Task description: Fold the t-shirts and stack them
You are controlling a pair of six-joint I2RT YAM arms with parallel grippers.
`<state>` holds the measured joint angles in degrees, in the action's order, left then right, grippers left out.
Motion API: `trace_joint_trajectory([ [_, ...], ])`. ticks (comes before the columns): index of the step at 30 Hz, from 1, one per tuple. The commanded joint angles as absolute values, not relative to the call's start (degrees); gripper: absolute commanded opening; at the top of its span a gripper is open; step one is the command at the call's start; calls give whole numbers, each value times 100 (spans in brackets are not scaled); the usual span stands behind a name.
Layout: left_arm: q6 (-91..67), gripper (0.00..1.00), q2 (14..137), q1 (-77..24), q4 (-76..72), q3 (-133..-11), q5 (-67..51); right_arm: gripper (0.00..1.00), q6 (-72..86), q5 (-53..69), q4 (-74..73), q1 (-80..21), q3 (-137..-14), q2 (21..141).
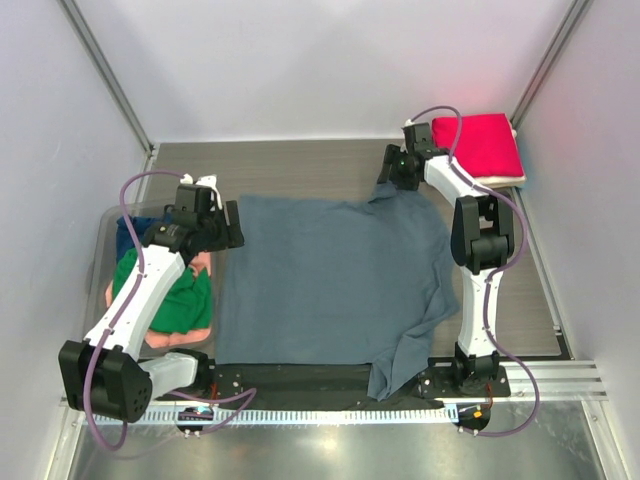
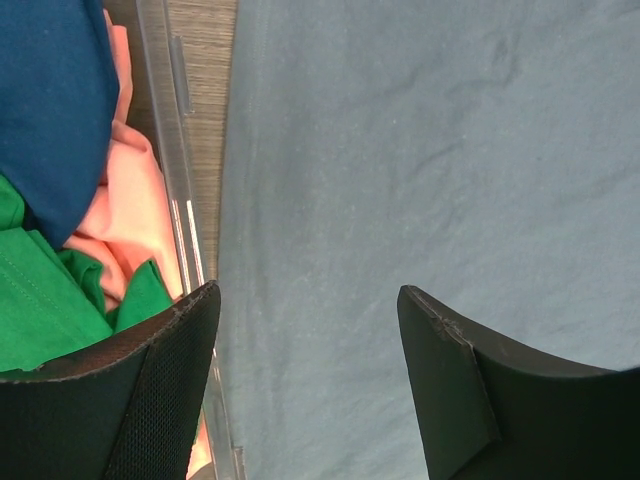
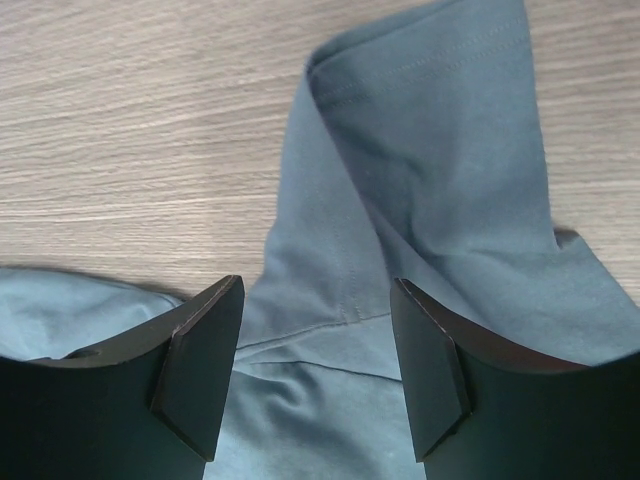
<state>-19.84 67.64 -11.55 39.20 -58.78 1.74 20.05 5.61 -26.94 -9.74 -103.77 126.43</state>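
Hovering my left gripper (image 2: pixel 310 300), jaws spread, over the left edge of the grey shirt (image 1: pixel 320 280) mid-frame, bin (image 2: pixel 175 130) with green shirt (image 2: pixel 40 310), navy shirt (image 2: pixel 50 100) and pink shirt (image 2: pixel 135 200) at far left, my right gripper (image 3: pixel 315 290) spread above the grey sleeve (image 3: pixel 440 120), red shirt (image 1: pixel 485 145) folded at upper right.

Bright, even light; foreground perhaps soft.

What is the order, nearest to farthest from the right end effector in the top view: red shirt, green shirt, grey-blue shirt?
From the right end effector:
1. Grey-blue shirt: spread mid-table, its sleeve lies right under the open end effector.
2. Red shirt: folded in the far right corner, just to its side.
3. Green shirt: across the table, in the clear bin on the left.
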Motion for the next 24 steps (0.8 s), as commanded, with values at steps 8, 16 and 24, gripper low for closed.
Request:
trace_joint_trajectory([
  [8,-1889,71,6689,-1143,3700,-5836,88,65,1986,562,-2426,-932,-10257,12665],
  [16,-1890,70,6706,-1143,3691,-5836,79,61,2013,659,-2373,-923,-10292,12779],
  [24,-1890,70,6715,-1143,3700,-5845,70,47,2065,817,-2329,-923,-10318,12841],
])
